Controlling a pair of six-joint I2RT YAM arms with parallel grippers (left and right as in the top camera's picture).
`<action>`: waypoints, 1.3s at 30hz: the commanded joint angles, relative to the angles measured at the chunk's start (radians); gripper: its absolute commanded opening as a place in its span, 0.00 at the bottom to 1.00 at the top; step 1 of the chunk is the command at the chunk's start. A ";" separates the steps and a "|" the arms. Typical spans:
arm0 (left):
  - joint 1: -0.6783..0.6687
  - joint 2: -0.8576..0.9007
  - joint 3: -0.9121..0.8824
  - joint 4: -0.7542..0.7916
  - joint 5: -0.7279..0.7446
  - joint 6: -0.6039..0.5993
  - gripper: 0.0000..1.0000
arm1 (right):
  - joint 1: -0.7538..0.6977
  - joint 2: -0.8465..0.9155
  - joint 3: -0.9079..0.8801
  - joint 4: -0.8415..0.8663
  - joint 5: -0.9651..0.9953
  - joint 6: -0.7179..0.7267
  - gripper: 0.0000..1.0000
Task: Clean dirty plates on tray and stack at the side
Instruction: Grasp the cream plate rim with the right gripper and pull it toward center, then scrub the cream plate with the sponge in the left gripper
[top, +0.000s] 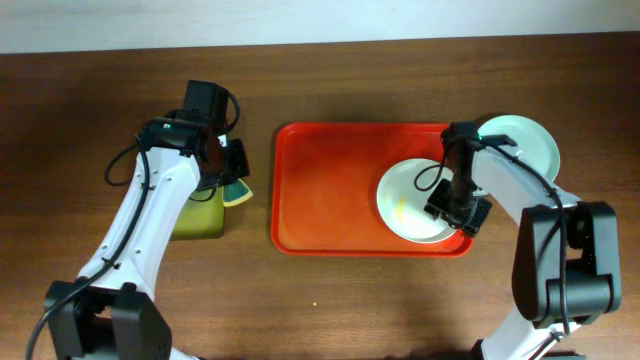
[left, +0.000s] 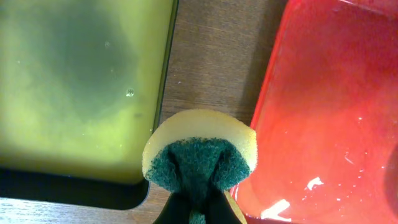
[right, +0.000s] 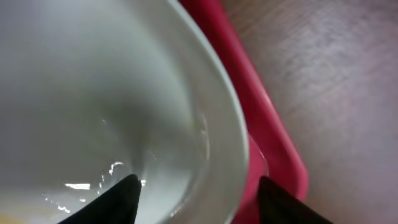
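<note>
A white plate (top: 408, 200) with a yellowish smear lies at the right end of the red-orange tray (top: 325, 190). A pale mint plate (top: 527, 145) lies on the table beyond the tray's right end; a third plate does not show. My right gripper (top: 462, 212) is open, with one finger over the white plate (right: 93, 93) and the other over the tray rim (right: 249, 106); the right wrist view shows the gap between its fingers (right: 199, 196). My left gripper (top: 232, 172) is shut on a yellow-and-green sponge (left: 199, 152), held between the two trays.
A smaller yellow-green tray (top: 200, 212) with a dark rim sits left of the red tray, and the left wrist view shows liquid on its floor (left: 74, 81). A strip of bare wood (left: 214, 56) separates it from the red tray (left: 329, 112).
</note>
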 joint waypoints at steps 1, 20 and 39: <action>0.002 -0.016 0.012 0.002 -0.007 0.016 0.00 | 0.004 -0.011 -0.024 0.085 -0.104 -0.204 0.60; 0.002 -0.016 0.012 0.011 -0.003 0.016 0.00 | 0.036 0.120 0.135 0.214 -0.118 -0.708 0.41; -0.327 0.068 -0.153 0.435 0.100 -0.172 0.00 | 0.312 0.121 0.130 0.254 -0.252 -0.288 0.04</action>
